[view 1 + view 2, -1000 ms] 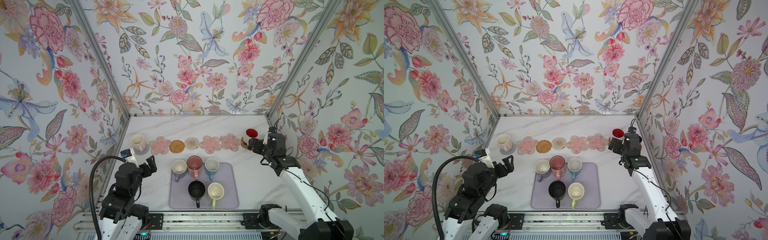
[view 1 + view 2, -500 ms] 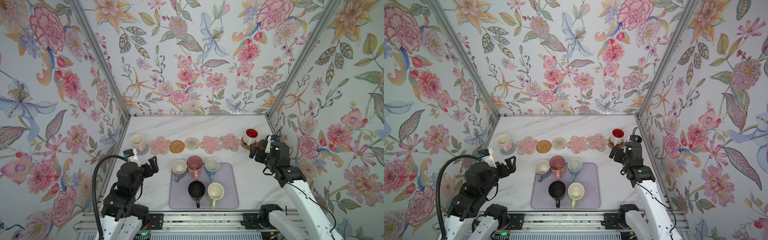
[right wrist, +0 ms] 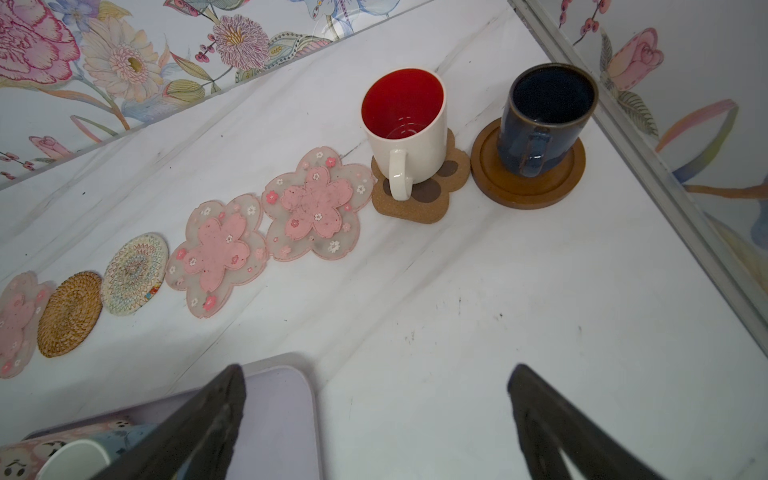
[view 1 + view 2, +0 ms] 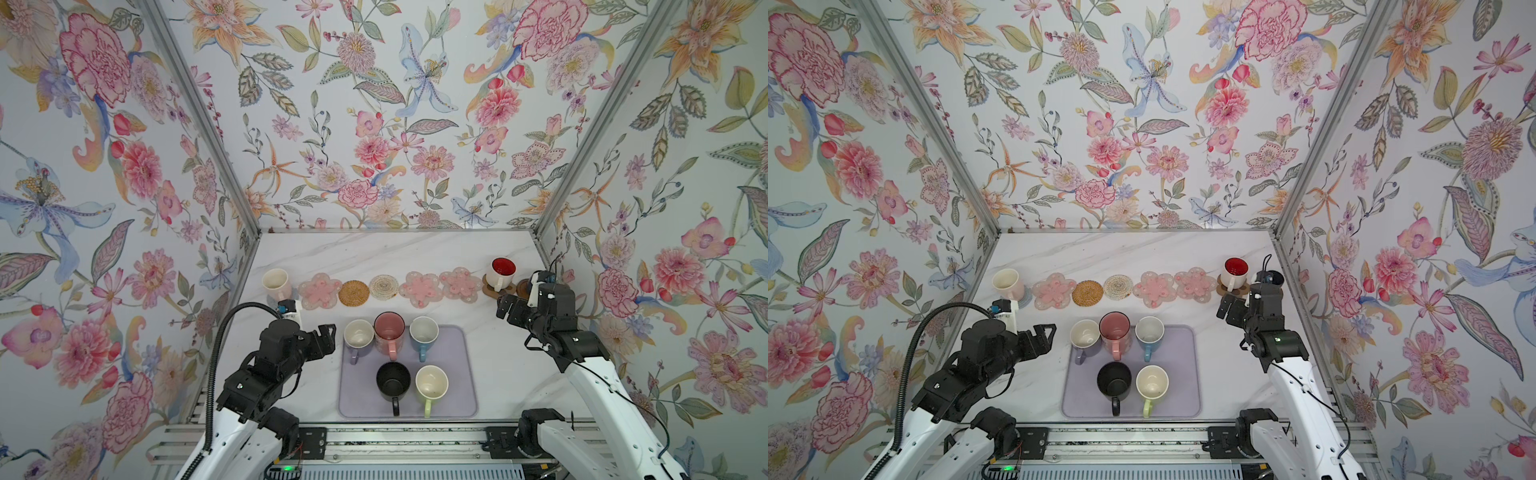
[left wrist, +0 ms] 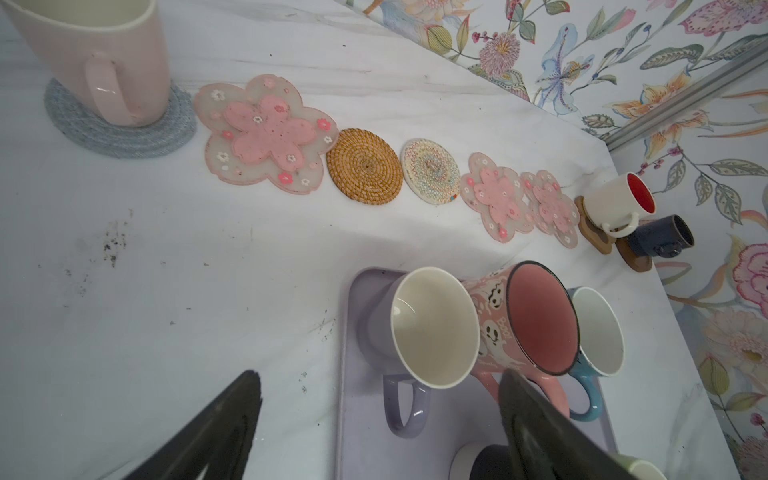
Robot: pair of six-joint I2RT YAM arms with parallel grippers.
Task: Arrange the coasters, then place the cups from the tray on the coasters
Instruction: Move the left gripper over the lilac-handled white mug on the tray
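Ceramic by the look: lavender mug (image 5: 432, 328), at eleven o'clock on the tray (image 5: 361, 436), should be stiff, slick, breakable. My left claw (image 5: 380, 374) hangs spread, empty; I'd pinch the wall beside its handle.

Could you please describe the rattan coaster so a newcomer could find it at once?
Look behind the tray at the row of coasters. The rattan coaster lies between a pink flower mat and a pale woven round; it alone is golden-brown with a spiral weave.
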